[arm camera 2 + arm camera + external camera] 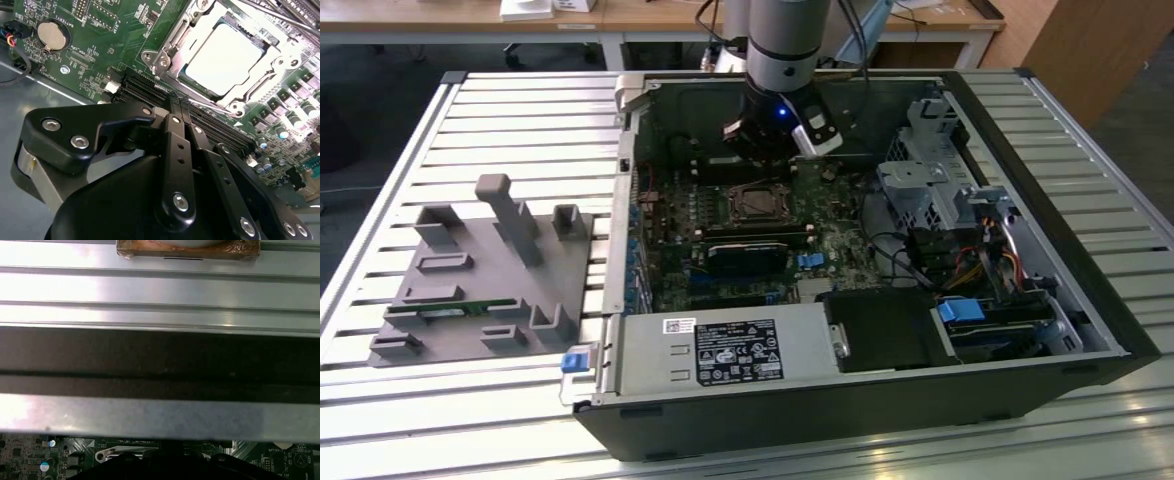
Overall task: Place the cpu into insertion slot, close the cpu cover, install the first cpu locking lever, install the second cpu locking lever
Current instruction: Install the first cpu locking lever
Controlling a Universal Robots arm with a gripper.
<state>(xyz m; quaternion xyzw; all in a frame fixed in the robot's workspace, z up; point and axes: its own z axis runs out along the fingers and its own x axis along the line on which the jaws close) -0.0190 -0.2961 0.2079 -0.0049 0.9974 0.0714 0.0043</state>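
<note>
The cpu point(225, 55), a flat square chip with a pale grey top, lies in the insertion slot point(754, 203) on the green board inside the open computer case. The silver cpu cover point(172, 45) lies flat around the chip like a frame. My gripper point(178, 102) hangs a short way above the board, beside the socket and over the long black memory slots. Its two black fingers are pressed together with nothing between them. In the exterior view my gripper point(771, 150) sits just beyond the socket, toward the case's far wall.
A grey holder point(480, 270) with a green memory stick point(447, 310) stands at the exterior view's left. Inside the case are a black module point(750, 255), the power supply point(720, 350) in front, and a drive cage point(934, 180) with cables at the exterior view's right.
</note>
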